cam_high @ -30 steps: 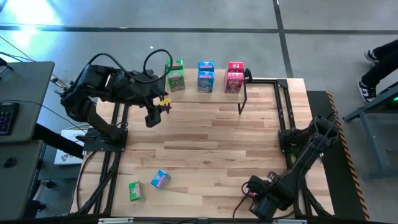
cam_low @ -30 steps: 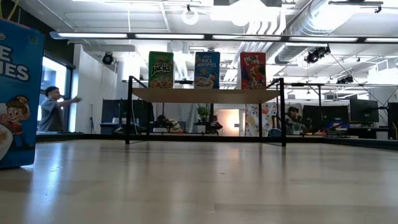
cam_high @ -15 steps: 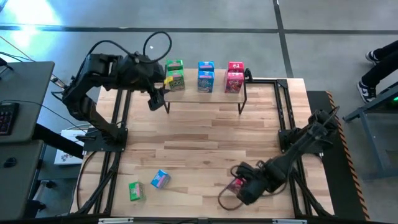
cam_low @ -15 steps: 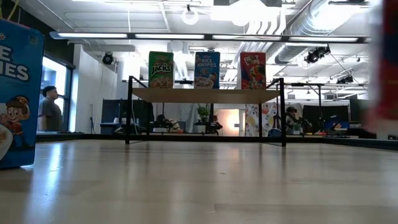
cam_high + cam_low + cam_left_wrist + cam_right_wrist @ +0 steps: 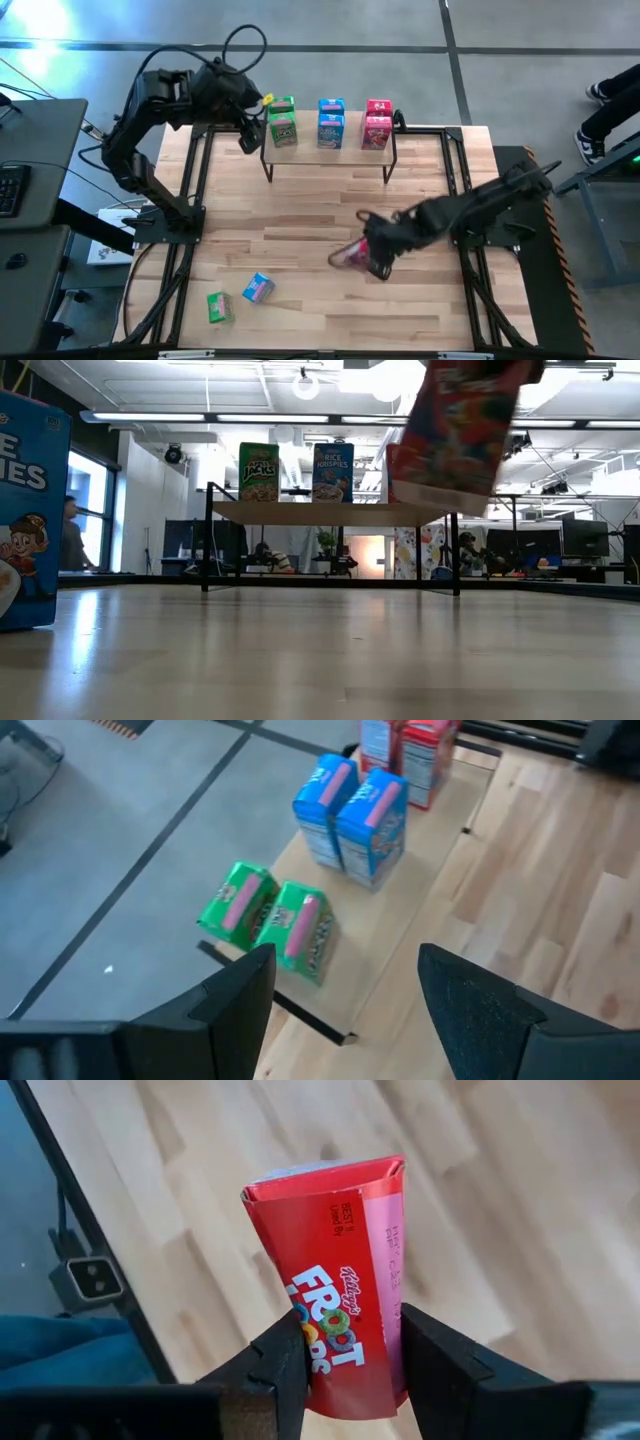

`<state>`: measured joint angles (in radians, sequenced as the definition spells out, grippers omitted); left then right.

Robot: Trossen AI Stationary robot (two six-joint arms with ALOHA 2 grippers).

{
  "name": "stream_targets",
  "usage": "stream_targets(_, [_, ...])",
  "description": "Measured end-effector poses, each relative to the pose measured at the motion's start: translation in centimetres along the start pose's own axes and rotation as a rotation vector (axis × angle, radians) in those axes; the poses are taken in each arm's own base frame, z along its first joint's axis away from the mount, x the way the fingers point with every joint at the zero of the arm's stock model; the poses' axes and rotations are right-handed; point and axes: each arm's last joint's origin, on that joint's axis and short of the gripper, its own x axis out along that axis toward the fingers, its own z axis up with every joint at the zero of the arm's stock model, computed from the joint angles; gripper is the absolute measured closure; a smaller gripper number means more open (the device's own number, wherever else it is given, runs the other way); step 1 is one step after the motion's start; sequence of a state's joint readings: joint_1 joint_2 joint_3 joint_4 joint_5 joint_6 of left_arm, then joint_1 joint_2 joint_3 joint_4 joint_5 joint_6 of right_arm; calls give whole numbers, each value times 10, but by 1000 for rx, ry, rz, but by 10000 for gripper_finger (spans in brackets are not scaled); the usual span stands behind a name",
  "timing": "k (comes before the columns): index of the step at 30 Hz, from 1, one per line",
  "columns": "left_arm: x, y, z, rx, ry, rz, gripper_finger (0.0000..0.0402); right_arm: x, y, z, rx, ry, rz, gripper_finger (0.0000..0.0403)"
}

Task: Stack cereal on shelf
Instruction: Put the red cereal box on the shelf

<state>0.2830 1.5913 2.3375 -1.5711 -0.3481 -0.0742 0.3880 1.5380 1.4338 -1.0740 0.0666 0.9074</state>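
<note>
A smooth grey concrete floor [image 5: 330, 22] surrounds the light butcher-block wooden tabletop [image 5: 320, 225], crossed by dark seam lines. Off the table's left edge stands a dark grey desk [image 5: 35, 150] with a black keyboard [image 5: 8, 188] on it. Near the table's far right corner a person's dark trouser legs and black-and-white shoes [image 5: 590, 145] show. Seen across the table, the room has a white open ceiling [image 5: 200, 380] with long strip lights [image 5: 230, 418], silver ventilation ducts [image 5: 480, 405], a bright window [image 5: 85, 510] and dark computer monitors [image 5: 585, 538].
</note>
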Motion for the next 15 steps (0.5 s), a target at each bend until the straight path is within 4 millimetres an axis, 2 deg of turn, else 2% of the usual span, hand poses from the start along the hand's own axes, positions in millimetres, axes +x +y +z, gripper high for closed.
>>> stream_targets(7, [2,7,0,-24,6,22,165,-25,-45,34,-92,-71,9,274])
stream_targets(15, [2,7,0,-24,6,22,165,-50,-100,54,-166,-105,-57,274])
